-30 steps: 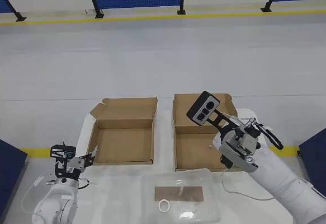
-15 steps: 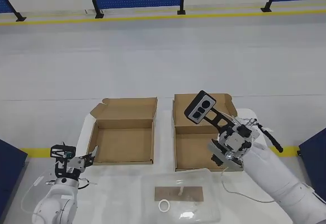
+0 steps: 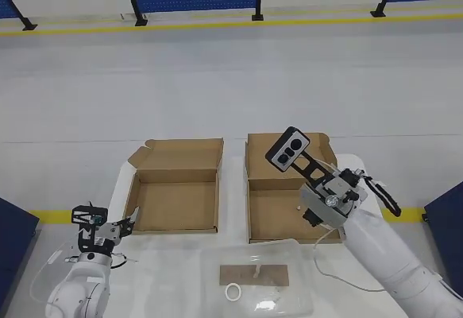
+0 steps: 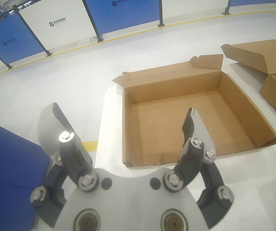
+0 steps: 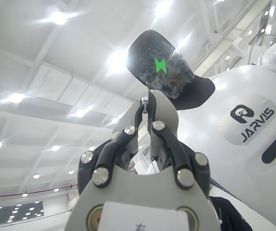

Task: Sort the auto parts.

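My right gripper (image 3: 309, 170) is raised over the right cardboard box (image 3: 272, 216) and points upward, shut on a small metal part. In the right wrist view the dark shape with a green mark behind the gripper (image 5: 149, 96) is my own head. My left gripper (image 3: 113, 230) hovers open near the table's left edge, beside the left cardboard box (image 3: 175, 205). Nothing is between its fingers (image 4: 192, 123), and the box (image 4: 174, 121) ahead of them is bare inside.
A clear plastic tray (image 3: 291, 250) at the table's front holds a white ring (image 3: 233, 292) and a brown cardboard sheet (image 3: 255, 275). A small pale piece (image 3: 299, 208) lies in the right box. Both box lids stand open at the far side.
My right wrist has turned while holding the small metal part, which swayed slightly left and back over the right box. The left arm has kept still.
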You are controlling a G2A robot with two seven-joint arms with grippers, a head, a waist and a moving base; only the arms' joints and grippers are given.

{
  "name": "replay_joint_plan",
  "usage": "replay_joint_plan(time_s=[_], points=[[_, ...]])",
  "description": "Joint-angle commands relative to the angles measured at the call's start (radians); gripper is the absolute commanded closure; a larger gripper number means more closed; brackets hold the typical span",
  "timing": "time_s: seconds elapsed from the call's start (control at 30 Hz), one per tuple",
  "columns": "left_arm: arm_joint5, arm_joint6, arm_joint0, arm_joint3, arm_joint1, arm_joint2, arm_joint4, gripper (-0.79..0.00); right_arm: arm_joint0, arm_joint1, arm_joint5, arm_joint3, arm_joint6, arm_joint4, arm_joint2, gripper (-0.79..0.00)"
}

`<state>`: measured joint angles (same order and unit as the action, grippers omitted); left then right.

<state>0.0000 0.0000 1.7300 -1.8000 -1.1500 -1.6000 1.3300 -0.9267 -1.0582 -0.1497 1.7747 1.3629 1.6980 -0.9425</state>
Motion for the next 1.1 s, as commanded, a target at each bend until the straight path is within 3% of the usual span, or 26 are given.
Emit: replay_joint_plan(time_s=[0.0,0.4,1.07], points=[[0.0,0.0,0.0,0.0,0.0,0.0,0.0,-0.785,0.0,0.0,0.0,0.0,0.001,0.0,0.0,0.0],[0.0,0.0,0.0,0.0,0.0,0.0,0.0,-0.785,-0.008,-0.001,0.003,0.008,-0.021,0.002,-0.003,0.0],[0.0,0.0,0.0,0.0,0.0,0.0,0.0,-0.785,-0.081,-0.042,-0.05,0.055,-0.064,0.114,-0.082,0.0]])
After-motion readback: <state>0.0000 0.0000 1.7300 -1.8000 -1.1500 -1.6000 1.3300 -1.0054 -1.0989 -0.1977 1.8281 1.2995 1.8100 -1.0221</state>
